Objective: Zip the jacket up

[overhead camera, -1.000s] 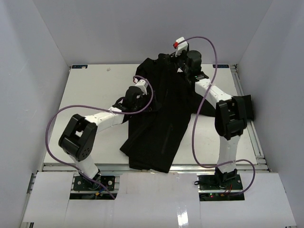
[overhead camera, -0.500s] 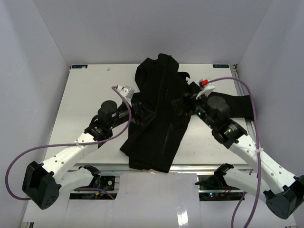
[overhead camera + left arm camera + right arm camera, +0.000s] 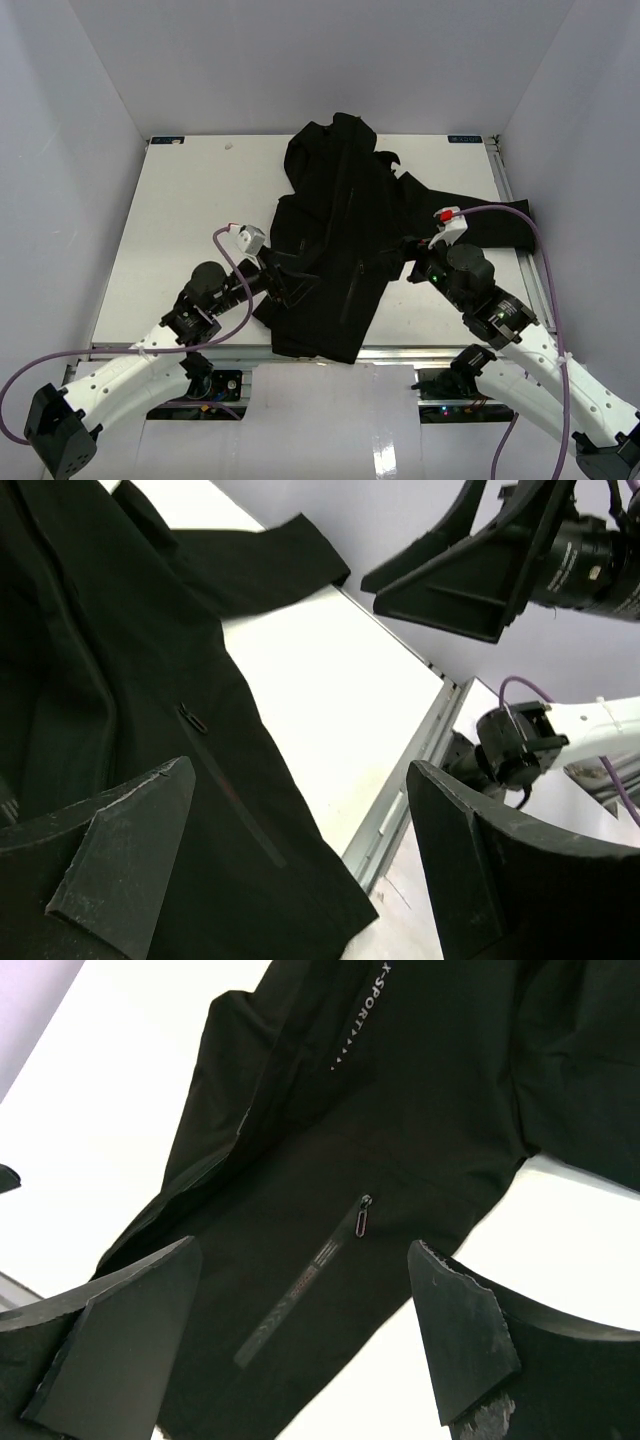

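Note:
The black jacket [image 3: 335, 230] lies spread on the white table [image 3: 180, 220], collar at the far end, hem at the near edge, one sleeve [image 3: 495, 218] stretched to the right. My left gripper [image 3: 280, 285] is open and empty, hovering over the jacket's near left edge. In the left wrist view the gripper [image 3: 300, 860] spans the jacket's hem [image 3: 150, 740]. My right gripper [image 3: 412, 262] is open and empty beside the jacket's right side. The right wrist view shows the gripper [image 3: 300, 1330] above a pocket zipper pull [image 3: 361, 1217] and white lettering [image 3: 362, 1015].
The metal rail of the table's near edge [image 3: 420, 352] runs just below the jacket's hem and shows in the left wrist view [image 3: 410, 780]. White walls [image 3: 90, 120] enclose the table on three sides. Purple cables loop from both arms.
Both arms have drawn back toward the near edge. The right gripper came from the jacket's collar down to its right side. The left gripper moved from the jacket's left middle to its near left edge.

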Robot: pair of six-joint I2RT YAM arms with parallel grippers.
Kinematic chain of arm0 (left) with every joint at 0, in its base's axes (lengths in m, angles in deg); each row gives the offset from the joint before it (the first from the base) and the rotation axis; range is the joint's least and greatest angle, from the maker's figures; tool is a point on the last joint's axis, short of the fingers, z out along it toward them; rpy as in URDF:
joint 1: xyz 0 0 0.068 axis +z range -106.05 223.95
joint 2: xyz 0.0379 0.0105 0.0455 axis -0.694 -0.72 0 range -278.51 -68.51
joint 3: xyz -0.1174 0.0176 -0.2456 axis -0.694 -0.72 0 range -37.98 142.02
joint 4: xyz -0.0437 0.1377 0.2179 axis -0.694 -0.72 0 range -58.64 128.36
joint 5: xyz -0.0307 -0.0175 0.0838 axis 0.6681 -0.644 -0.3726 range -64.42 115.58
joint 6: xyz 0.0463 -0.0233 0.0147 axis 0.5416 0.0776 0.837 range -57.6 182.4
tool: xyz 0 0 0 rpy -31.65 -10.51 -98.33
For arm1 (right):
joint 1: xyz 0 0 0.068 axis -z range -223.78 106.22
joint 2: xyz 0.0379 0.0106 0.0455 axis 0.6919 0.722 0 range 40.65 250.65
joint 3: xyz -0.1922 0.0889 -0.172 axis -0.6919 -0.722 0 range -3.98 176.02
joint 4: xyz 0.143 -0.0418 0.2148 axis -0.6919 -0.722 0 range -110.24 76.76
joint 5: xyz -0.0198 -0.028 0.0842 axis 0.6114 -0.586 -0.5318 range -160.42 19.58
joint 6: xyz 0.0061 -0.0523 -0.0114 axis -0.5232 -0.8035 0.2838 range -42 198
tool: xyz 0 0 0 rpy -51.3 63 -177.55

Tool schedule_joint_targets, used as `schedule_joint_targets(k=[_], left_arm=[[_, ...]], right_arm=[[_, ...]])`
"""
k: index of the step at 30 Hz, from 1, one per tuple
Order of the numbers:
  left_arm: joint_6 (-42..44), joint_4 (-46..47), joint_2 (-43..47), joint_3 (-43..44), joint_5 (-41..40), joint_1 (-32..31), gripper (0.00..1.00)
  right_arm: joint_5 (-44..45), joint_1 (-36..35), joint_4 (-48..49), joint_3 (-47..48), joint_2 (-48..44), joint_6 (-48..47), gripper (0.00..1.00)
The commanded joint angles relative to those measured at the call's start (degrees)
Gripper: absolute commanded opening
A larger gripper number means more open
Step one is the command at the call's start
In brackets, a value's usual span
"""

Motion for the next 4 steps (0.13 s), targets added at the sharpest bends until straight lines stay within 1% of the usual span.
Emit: schedule_joint_targets(k=[1,4], left_arm=[[1.2,1.49,-0.67,-0.1,-1.72,-0.18,0.98],[1.45,1.37,-0.99,0.26,-1.55,-0.23,0.98]], right_arm=[[2.38,-0.48,0.93,-0.72,-2.17,-0.27,0.9],[2.79,-0.48,1.43,-1.26,-3.27,-0.56,0.9]])
